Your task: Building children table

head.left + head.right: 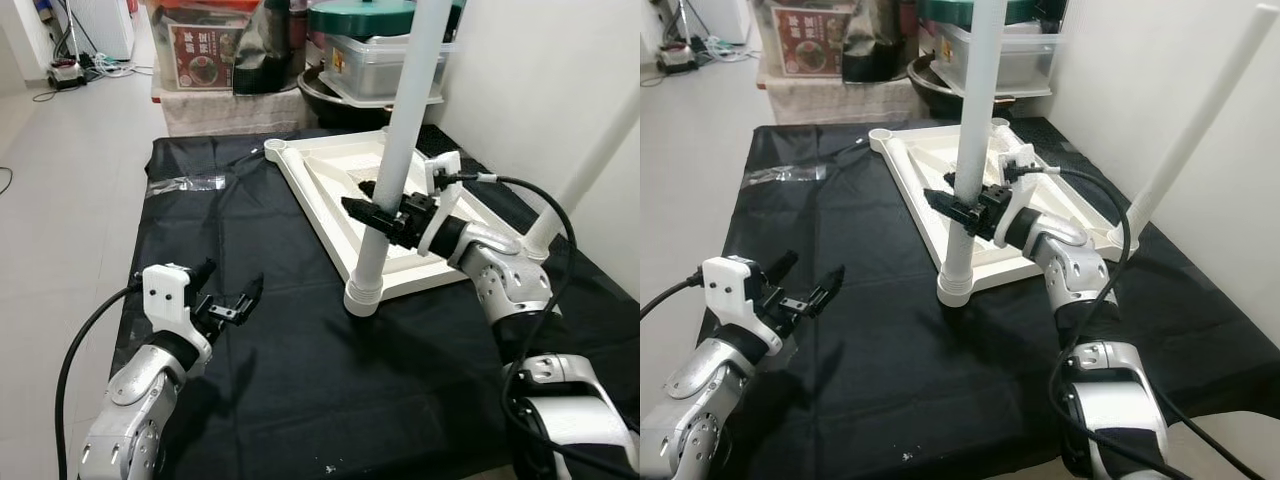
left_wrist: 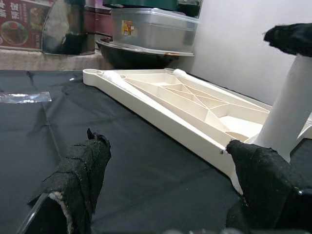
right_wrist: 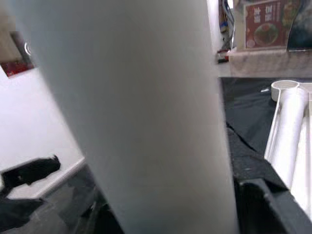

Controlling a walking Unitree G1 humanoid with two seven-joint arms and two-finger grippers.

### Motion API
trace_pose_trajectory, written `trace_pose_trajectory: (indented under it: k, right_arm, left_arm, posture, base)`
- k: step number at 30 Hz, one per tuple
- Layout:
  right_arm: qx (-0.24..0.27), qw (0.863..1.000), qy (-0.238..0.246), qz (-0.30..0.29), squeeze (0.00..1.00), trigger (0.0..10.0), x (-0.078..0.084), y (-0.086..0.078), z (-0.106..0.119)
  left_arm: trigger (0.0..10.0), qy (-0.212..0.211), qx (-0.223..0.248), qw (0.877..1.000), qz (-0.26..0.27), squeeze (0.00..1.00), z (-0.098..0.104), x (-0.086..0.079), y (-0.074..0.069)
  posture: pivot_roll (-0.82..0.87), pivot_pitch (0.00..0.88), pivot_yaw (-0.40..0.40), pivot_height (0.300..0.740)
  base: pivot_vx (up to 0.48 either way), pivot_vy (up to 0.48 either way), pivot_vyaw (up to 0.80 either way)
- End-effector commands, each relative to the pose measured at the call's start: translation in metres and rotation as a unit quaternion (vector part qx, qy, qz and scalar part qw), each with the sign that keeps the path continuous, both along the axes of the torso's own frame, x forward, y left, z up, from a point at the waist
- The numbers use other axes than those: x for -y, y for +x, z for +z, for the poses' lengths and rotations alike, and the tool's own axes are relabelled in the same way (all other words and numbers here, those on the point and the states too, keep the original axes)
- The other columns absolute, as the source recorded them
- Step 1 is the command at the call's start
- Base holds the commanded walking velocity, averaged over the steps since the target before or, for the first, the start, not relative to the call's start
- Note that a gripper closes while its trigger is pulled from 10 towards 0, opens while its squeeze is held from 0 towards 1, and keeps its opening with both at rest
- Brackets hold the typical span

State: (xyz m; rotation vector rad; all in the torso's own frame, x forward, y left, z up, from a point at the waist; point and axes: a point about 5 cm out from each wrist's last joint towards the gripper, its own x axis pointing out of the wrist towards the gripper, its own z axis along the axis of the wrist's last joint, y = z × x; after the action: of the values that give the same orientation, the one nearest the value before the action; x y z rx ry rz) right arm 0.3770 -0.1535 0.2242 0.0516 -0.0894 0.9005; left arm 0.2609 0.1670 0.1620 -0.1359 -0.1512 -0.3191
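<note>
Up on the black cloth (image 1: pixel 300 360), the right gripper (image 1: pixel 378 215) squeezed the tall white plastic leg (image 1: pixel 400 150) standing in the upside-down white tabletop (image 1: pixel 320 200). Left gripper (image 1: pixel 228 300) hung open nearby.

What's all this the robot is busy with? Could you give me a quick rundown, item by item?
Surface: black cloth spread over a table.
Job's things: white tabletop lying upside down; one white leg upright in its near corner socket, another leg upright at the right corner.
Clutter: clear plastic wrap on the cloth.
Grippers: right gripper shut on the near leg; left gripper open above the cloth.
Cables: black cable looping along the right arm.
Surroundings: plastic storage bins, printed box, white wall.
</note>
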Motion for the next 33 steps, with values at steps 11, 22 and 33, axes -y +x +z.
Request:
trace_pose_trajectory:
  k: [11, 22, 33]
  right_arm:
    - [-0.139, 0.866, -0.04, -0.478, 0.0, 0.0, 0.032, 0.002, -0.056]
    - [-0.146, 0.878, 0.017, -0.455, 0.0, 8.6, -0.03, -0.028, -0.048]
    - [-0.086, 0.908, 0.006, -0.409, 0.0, 10.0, -0.013, -0.008, -0.022]
  left_arm:
    - [10.0, -0.004, -0.01, 1.0, -0.005, 0.0, -0.005, -0.001, -0.005]
    - [10.0, -0.001, -0.012, 1.0, -0.009, 0.0, -0.003, -0.001, -0.005]
    - [10.0, -0.004, -0.009, 1.0, -0.007, 0.0, -0.002, 0.0, -0.004]
  posture:
    - [0.09, 0.0, -0.103, 0.74]
    - [0.08, 0.0, -0.086, 0.74]
    - [0.07, 0.0, -0.091, 0.74]
  base:
    - [0.0, 0.0, 0.0]
    - [0.0, 0.0, 0.0]
    - [0.0, 0.0, 0.0]
